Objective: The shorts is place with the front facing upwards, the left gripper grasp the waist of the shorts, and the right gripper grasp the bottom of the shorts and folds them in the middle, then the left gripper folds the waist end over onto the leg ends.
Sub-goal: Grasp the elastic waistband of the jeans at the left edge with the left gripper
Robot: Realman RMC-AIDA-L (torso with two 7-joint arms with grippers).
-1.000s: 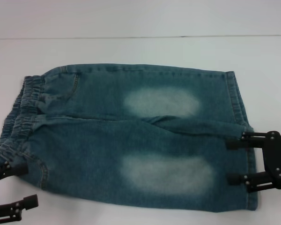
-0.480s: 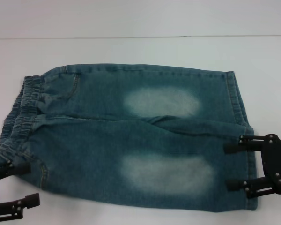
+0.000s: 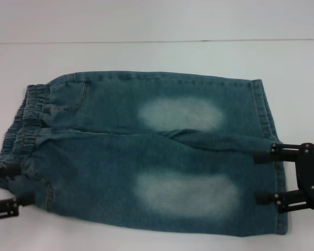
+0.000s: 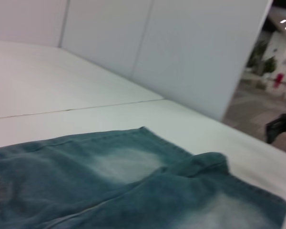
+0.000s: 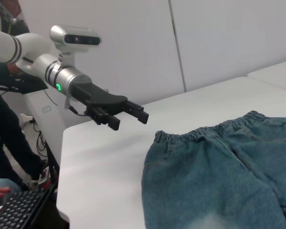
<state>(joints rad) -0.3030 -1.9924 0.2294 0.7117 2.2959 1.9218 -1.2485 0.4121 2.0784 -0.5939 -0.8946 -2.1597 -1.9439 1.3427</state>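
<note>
Since the earlier frame the left claw (image 3: 4, 189) has shifted up toward the waist of the shorts (image 3: 22, 130), fingers apart beside it; the right claw (image 3: 266, 177) stands spread over the leg ends (image 3: 269, 157); the shorts (image 3: 146, 151) lie flat, front up, on the white bench (image 3: 146, 57); only the right wrist view shows the left claw (image 5: 128, 114) hanging clear of the waistband, plus a keyboard (image 5: 19, 210); no writing is legible.

White table (image 3: 146, 55), the shorts (image 3: 146, 151) flat on it, pale-oval side up
</note>
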